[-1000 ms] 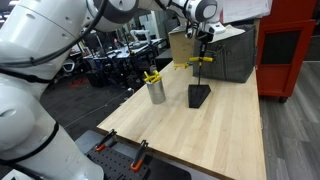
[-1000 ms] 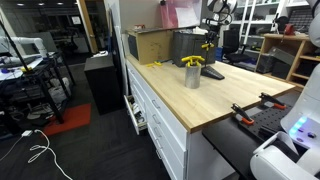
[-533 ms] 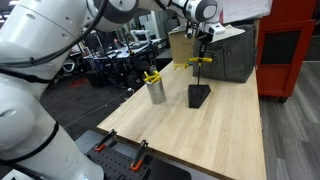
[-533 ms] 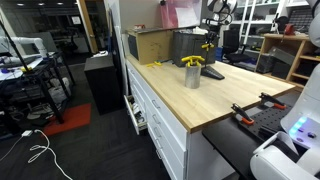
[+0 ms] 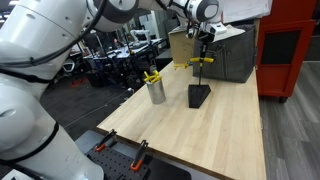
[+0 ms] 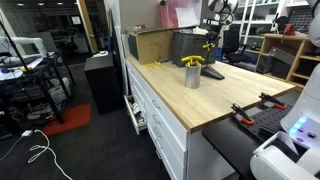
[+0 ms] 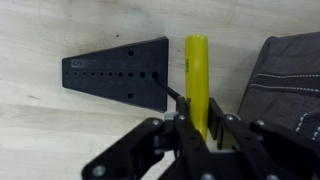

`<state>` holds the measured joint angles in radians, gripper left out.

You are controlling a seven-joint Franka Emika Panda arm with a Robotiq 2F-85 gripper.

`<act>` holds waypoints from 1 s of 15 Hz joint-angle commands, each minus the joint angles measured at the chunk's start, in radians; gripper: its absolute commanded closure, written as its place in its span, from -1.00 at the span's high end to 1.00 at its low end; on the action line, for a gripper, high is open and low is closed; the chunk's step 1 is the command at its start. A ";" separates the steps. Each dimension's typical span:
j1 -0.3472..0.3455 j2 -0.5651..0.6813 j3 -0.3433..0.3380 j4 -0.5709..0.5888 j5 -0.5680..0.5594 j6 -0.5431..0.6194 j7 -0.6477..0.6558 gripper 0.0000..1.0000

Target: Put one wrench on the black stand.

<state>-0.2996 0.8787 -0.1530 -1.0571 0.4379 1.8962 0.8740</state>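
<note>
Gripper [image 7: 205, 128] clamped shut around a yellow wrench [image 7: 197, 75], its tip in a hole of the black stand [image 5: 198, 96], silver cup [image 5: 156, 92] nearby on the wooden table [image 5: 220, 140]

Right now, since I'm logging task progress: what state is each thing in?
gripper: shut on the wrench.
wrench: gripped, its tip in a hole of the black stand.
black stand: resting flat, the wrench's tip in one of its holes.
silver cup: upright, holding the spare wrenches.
</note>
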 commanded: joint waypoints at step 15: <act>-0.002 -0.053 -0.006 -0.078 0.006 -0.048 0.023 -0.88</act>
<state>-0.3043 0.8730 -0.1531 -1.0721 0.4391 1.8672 0.8740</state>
